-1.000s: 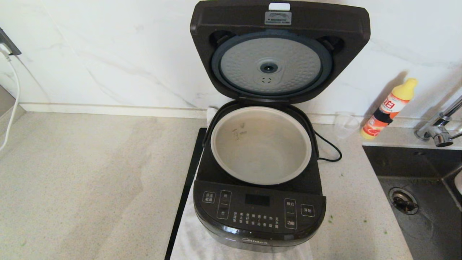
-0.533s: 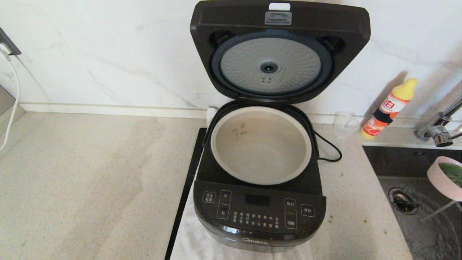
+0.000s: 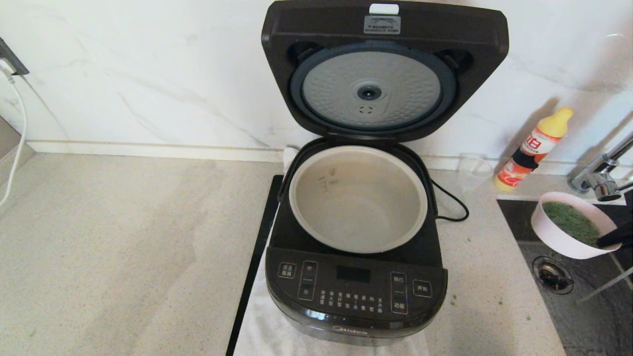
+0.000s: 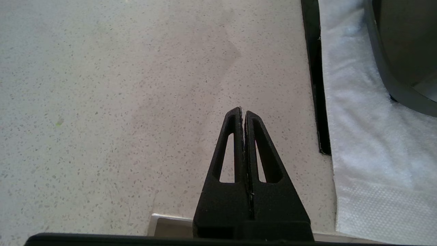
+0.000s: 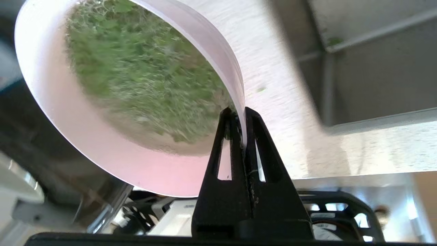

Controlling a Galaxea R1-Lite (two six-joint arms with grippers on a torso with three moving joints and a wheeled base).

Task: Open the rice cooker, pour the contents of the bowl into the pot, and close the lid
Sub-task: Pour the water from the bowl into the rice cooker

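Note:
The black rice cooker (image 3: 353, 291) stands at the counter's middle with its lid (image 3: 384, 69) swung up against the wall, the dimpled silver disc facing me. Inside it the pale pot (image 3: 358, 198) looks bare. At the far right, above the sink, a pale pink bowl (image 3: 564, 236) (image 5: 102, 136) of green stuff hangs in the air; my right gripper (image 3: 606, 241) (image 5: 240, 114) is shut on its rim. My left gripper (image 4: 243, 112) is shut with nothing in it, low over the counter to the cooker's left, outside the head view.
A white cloth (image 4: 358, 136) and a black strip (image 3: 254, 267) lie under the cooker. The sink (image 3: 583, 296) with its drain and tap (image 3: 601, 178) is at right. An orange-and-yellow bottle (image 3: 534, 148) and a clear cup (image 3: 472, 170) stand by the wall. The black cord (image 3: 452, 205) loops behind the cooker.
The bowl, held by my right gripper, has come into view from the right edge and moved left and up over the sink toward the cooker. The cooker stays as it was.

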